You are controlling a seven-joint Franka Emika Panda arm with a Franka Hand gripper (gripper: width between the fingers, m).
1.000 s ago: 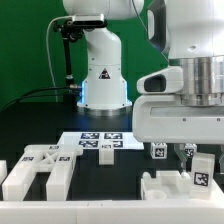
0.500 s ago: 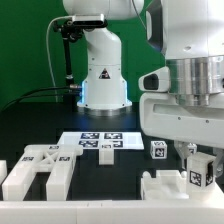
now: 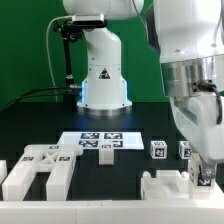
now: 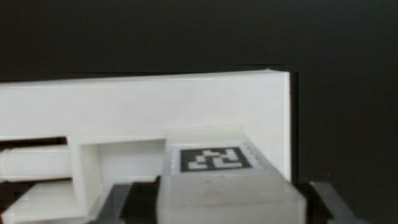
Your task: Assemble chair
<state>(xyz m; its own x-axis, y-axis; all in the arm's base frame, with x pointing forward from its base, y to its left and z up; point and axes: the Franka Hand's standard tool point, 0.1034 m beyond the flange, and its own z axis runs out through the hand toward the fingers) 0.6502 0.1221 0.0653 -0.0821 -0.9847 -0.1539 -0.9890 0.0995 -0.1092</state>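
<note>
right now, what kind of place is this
Most likely a robotics lab bench: a big white robot arm stands on a black tabletop before a green backdrop, with a thin flat white marker board and white blocky plastic chair parts carrying black-and-white square tags laid out.

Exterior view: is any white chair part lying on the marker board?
No, the marker board shows only its tags; the small cubes sit beside it on the black table.
</note>
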